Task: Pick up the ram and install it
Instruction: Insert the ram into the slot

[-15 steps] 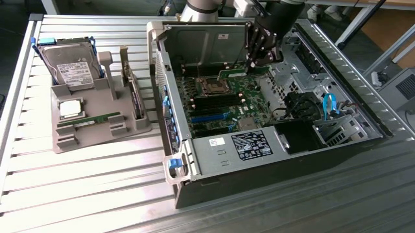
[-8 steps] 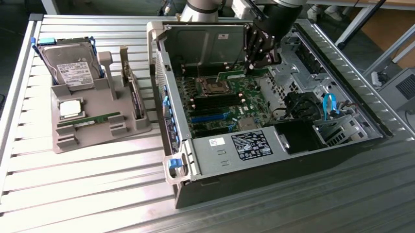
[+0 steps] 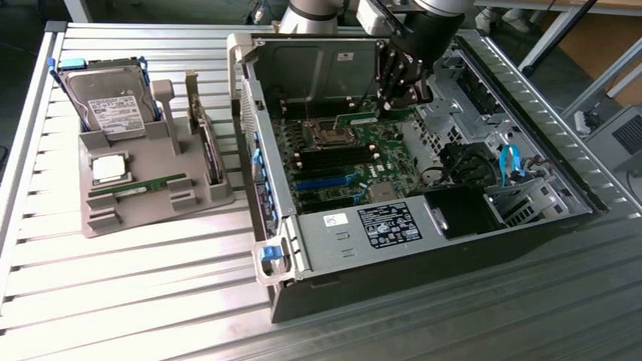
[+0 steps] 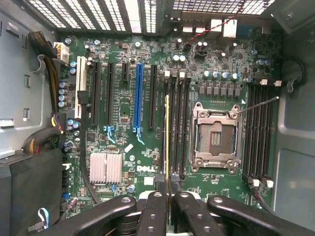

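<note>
Across the slatted metal table (image 3: 120, 301) you have the open computer case (image 3: 331, 248) at the exterior view's right and a grey parts tray (image 3: 150, 210) at its left. Upper centre there, your gripper (image 3: 398, 104) is clamped narrowly on the ram (image 4: 167, 132), held edge-on in line with the black slots beside the processor socket (image 4: 215, 135).
</note>
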Tool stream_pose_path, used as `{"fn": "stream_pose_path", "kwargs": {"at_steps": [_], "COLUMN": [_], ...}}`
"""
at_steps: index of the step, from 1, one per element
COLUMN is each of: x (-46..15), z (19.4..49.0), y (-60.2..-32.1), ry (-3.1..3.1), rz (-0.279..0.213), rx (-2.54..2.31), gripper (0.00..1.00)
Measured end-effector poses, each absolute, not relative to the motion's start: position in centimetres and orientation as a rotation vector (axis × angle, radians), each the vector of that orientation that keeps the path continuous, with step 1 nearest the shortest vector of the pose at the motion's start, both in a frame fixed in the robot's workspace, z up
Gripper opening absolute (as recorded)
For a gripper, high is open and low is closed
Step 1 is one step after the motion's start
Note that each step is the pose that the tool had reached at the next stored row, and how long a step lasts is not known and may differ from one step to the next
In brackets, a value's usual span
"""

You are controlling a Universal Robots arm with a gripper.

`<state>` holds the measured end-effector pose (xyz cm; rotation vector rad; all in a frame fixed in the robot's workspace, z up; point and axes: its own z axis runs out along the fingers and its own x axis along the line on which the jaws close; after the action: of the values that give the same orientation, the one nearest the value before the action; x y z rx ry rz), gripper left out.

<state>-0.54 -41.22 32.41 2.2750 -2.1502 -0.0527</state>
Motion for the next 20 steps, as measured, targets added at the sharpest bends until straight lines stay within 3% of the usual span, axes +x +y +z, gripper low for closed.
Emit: {"fn": "stream_pose_path", "kwargs": {"at_steps": [20], "x": [-0.6], "z": [31.2], "y": [-41.2], "ry": [-2.150], "rz": [-0.053], "rx": [2.275], "gripper": [0.11]}}
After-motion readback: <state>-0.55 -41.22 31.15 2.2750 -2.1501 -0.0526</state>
